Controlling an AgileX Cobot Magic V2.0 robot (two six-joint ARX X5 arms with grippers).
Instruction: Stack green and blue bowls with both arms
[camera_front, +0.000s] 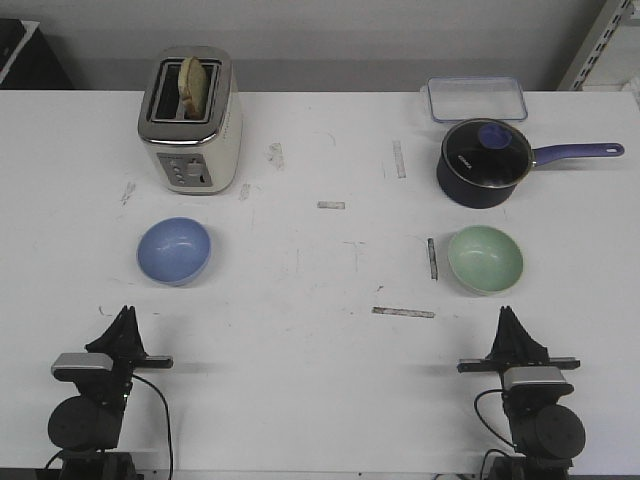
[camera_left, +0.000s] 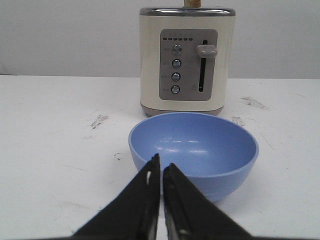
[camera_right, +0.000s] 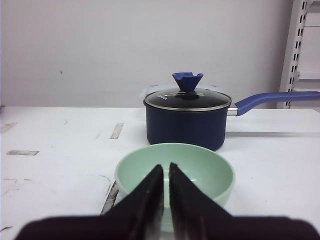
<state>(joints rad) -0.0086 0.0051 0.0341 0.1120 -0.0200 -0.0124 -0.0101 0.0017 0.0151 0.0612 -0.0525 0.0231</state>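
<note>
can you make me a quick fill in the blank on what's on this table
1. The blue bowl sits in front of the ____.
2. The green bowl sits in front of a dark blue ____ with a glass lid.
3. A clear ____ lies behind the saucepan.
4. The toaster holds a slice of ____.

Missing words: toaster; saucepan; container; bread

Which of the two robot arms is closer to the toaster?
The left. Its gripper sits on the toaster's side of the table, with only the blue bowl between them. The right gripper is across the table, in front of the green bowl.
</note>
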